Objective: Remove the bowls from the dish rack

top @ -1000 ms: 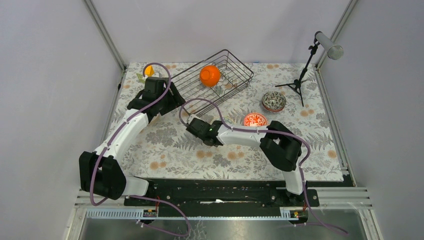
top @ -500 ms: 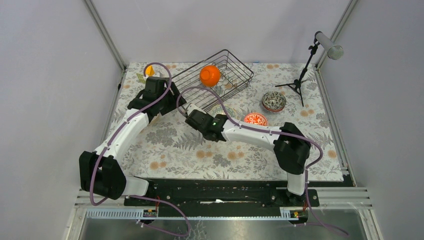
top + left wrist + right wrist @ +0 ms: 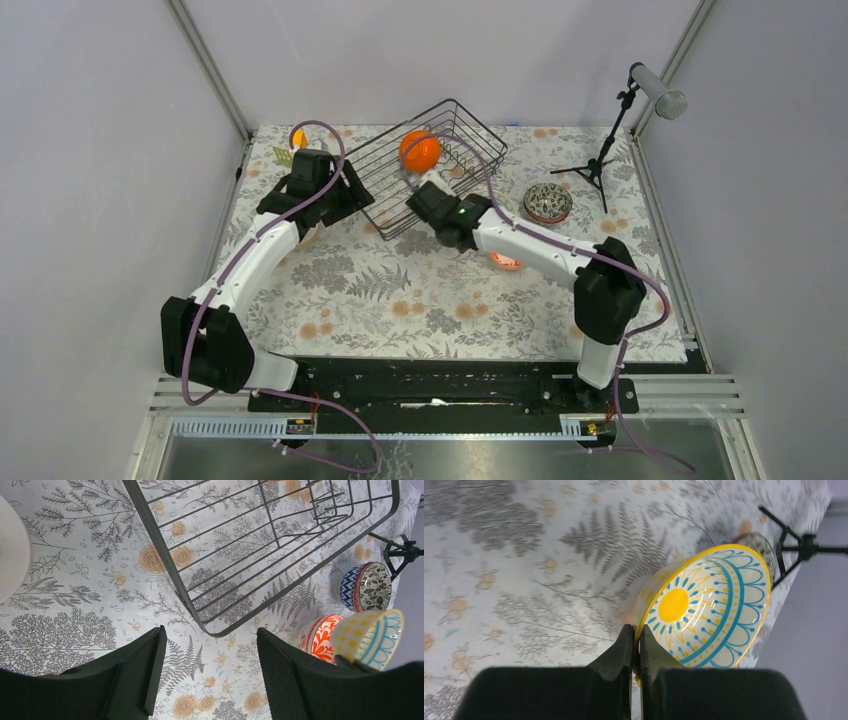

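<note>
Rack: dark wire basket (image 3: 166, 555), far middle of the table, set askew.
Left pincer (image 3: 210, 645): fingers wide apart, empty, over the rack's near left corner.
Right pincer (image 3: 635, 640): clamped on the rim of the yellow bowl (image 3: 704, 605), held on edge just near of the rack.
Orange bowl (image 3: 420, 151): inside the rack, far side.
Red bowl (image 3: 320, 636): on the table right of the rack.
Speckled bowl (image 3: 547, 202): beyond the red bowl, farther right.

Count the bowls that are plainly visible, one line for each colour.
Bright orange round bowl: 1
Red-and-white patterned bowl: 1
Blue-and-dark patterned bowl: 1
Yellow dotted bowl with blue lines, held by the right gripper: 1
Total: 4
</note>
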Robot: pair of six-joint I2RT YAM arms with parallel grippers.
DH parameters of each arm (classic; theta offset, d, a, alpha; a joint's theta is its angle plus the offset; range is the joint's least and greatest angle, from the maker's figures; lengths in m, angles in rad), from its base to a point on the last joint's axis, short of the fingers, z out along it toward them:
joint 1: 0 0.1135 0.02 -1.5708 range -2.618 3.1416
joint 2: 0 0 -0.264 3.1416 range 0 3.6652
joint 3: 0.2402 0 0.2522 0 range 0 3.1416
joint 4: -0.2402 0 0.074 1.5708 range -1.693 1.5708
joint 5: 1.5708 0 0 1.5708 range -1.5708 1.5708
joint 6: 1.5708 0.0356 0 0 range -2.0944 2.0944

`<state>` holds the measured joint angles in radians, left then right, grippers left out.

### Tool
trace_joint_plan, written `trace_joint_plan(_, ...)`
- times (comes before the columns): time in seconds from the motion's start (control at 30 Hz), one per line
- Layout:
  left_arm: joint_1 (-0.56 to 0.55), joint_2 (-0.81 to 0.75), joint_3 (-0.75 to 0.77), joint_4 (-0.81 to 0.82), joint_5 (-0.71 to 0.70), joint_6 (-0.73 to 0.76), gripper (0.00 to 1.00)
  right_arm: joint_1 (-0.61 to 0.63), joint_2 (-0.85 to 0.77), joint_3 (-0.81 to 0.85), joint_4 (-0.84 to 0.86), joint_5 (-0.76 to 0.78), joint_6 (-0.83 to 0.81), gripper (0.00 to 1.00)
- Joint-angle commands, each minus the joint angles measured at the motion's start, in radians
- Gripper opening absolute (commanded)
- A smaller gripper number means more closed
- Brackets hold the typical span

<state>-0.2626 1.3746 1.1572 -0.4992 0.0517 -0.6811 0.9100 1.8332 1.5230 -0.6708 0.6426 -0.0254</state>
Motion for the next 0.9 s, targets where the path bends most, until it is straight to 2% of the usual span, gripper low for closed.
trace_joint_plan(0.0, -0.003, 0.001, 0.037, 0.038, 0.022, 0.013, 0.72, -0.097, -0.127, -0.007, -0.107, 0.097, 0.148, 0.0)
trace_joint_plan(0.17, -0.003, 0.003, 0.025, 0.056, 0.037, 0.006, 0.72, -0.226, -0.194, -0.104, -0.149, 0.108, 0.271, 0.0)
trace_joint_plan(0.33, -0.002, 0.025, 0.046, 0.056, 0.053, 0.004, 0.72, -0.382, -0.224, -0.203, -0.15, -0.003, 0.38, 0.0)
trace_joint_plan(0.63, -0.003, 0.02, 0.042, 0.056, 0.051, -0.003, 0.72, -0.516, -0.206, -0.365, -0.056, -0.062, 0.429, 0.0)
trace_joint_plan(0.87, -0.004, 0.017, 0.038, 0.057, 0.048, -0.007, 0.72, -0.531, -0.146, -0.406, 0.007, -0.063, 0.41, 0.01)
